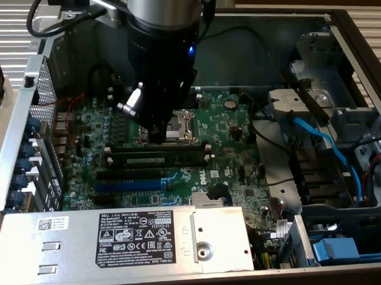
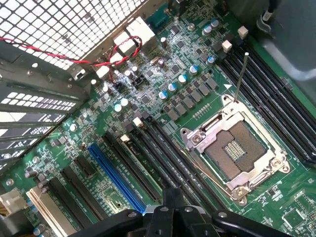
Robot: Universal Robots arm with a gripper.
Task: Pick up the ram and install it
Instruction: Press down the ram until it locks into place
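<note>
The ram [image 1: 157, 160], a long dark-green stick with a pale label strip, sits upright along a memory slot just in front of the CPU socket [image 1: 180, 125] on the green motherboard [image 1: 227, 125]. My black gripper [image 1: 159, 136] hangs low over the socket's near edge, right behind the ram's middle; I cannot tell if it touches the stick. In the wrist view the gripper [image 2: 170, 197] is shut, with nothing visible between its fingers, above the black memory slots [image 2: 168, 153] between the blue expansion slot [image 2: 116, 180] and the CPU socket [image 2: 237, 150].
A grey power supply [image 1: 144, 241] with a label walls off the near side of the case. Blue cables [image 1: 322, 138] and drive brackets crowd the exterior view's right. The perforated case wall [image 2: 59, 29] and a red wire [image 2: 98, 61] border the board's port side.
</note>
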